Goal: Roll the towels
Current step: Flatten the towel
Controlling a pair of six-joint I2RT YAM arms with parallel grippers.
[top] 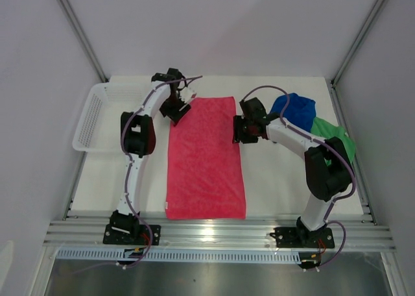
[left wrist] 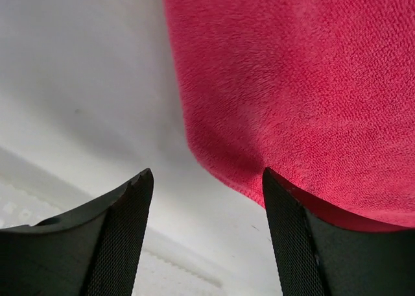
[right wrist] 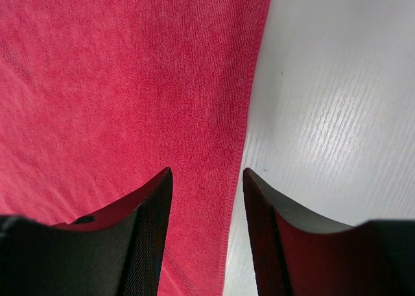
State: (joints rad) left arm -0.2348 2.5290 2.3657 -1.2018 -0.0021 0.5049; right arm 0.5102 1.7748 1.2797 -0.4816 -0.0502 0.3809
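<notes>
The pink-red towel (top: pixel 205 158) lies flat on the table as a long strip running from far to near. My left gripper (top: pixel 179 114) hovers at its far left corner, open; in the left wrist view its fingertips (left wrist: pixel 140 180) stand apart beside the towel's rounded edge (left wrist: pixel 292 95), with nothing between them. My right gripper (top: pixel 238 131) is at the towel's right edge, also open. In the right wrist view it (right wrist: pixel 207 174) straddles the hemmed edge of the towel (right wrist: pixel 117 82) without clamping it. The blue towel (top: pixel 296 108) and the green towel (top: pixel 336 137) lie crumpled at the far right.
A white mesh basket (top: pixel 96 117) stands at the far left of the table. The right arm's elbow (top: pixel 324 169) reaches over the green towel. A metal rail (top: pixel 214 234) runs along the near edge, and white walls close in the sides.
</notes>
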